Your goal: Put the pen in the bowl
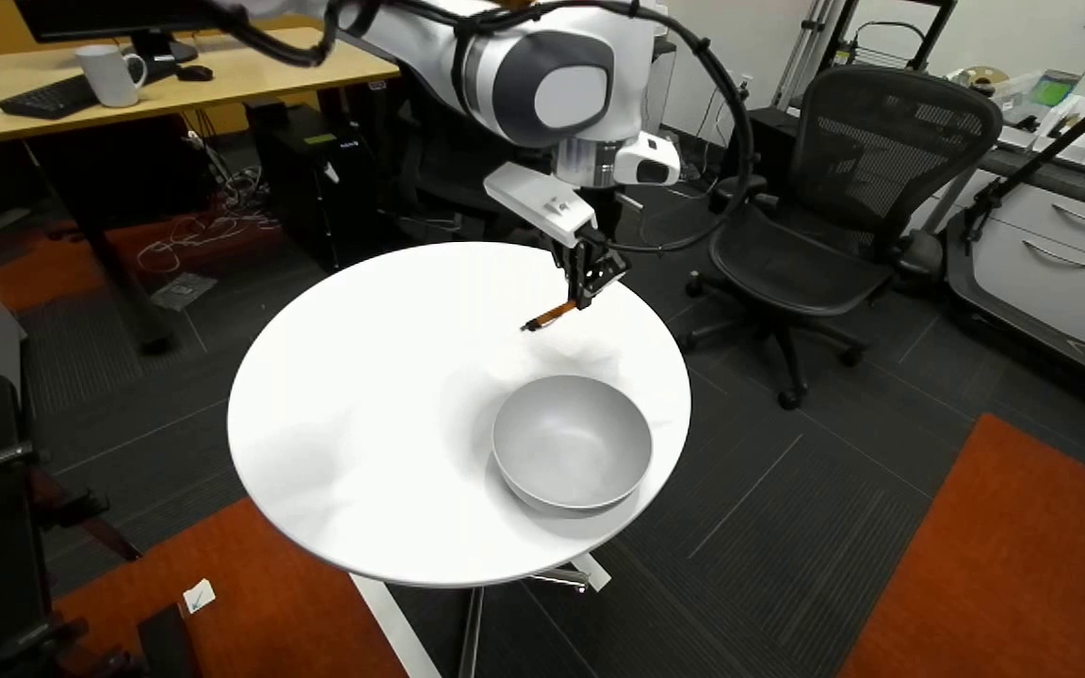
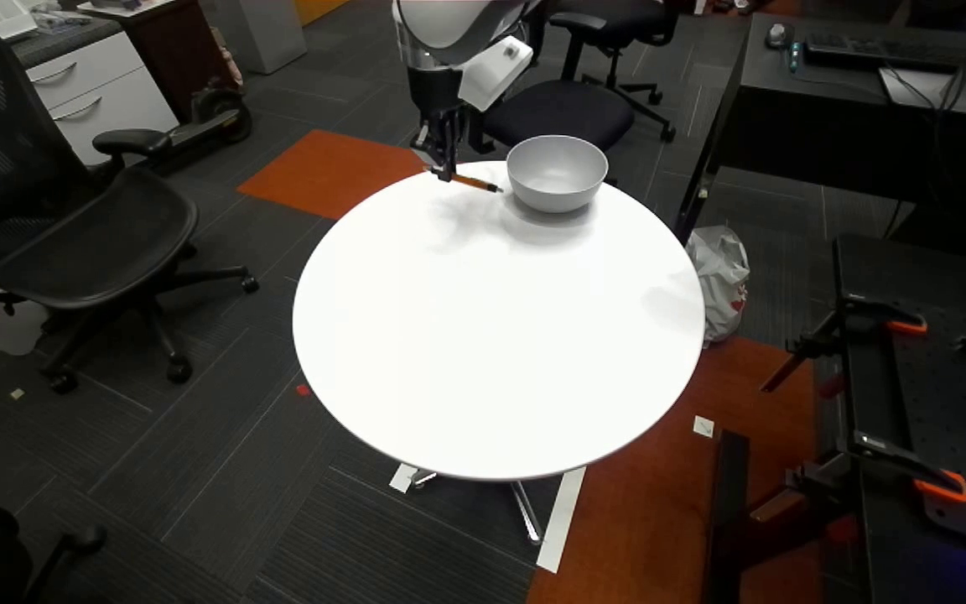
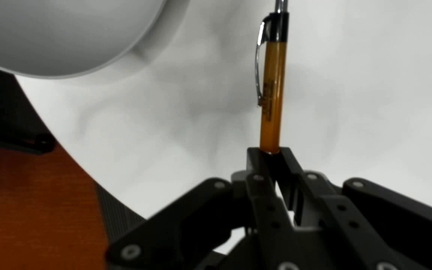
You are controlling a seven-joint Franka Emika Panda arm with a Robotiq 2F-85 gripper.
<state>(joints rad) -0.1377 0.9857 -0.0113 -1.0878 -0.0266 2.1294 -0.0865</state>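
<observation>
Pen point(image 3: 273, 90) is hanging above the table point(image 1: 382, 377), outside the bowl point(image 1: 573, 443) — the gripper point(image 3: 270, 153) is pinching it at one end. Sound placement is likely requiring a high approach, centring the whole length over the bowl, then releasing low.

Round white table point(image 2: 500, 327), grey bowl point(image 1: 573, 443) atop

An office, seemingly also a robot lab: in an exterior view a desk point(image 1: 251, 77) with monitor point(image 1: 100, 19), keyboard point(image 1: 51, 97) and mug point(image 1: 111, 77) stands beyond and left of the fingers point(image 1: 584, 296), a mesh swivel chair point(image 1: 872, 155) right of them; in an exterior view a black bench point(image 2: 919, 273) with orange-tipped clamps point(image 2: 946, 486) stands well right of them.
</observation>
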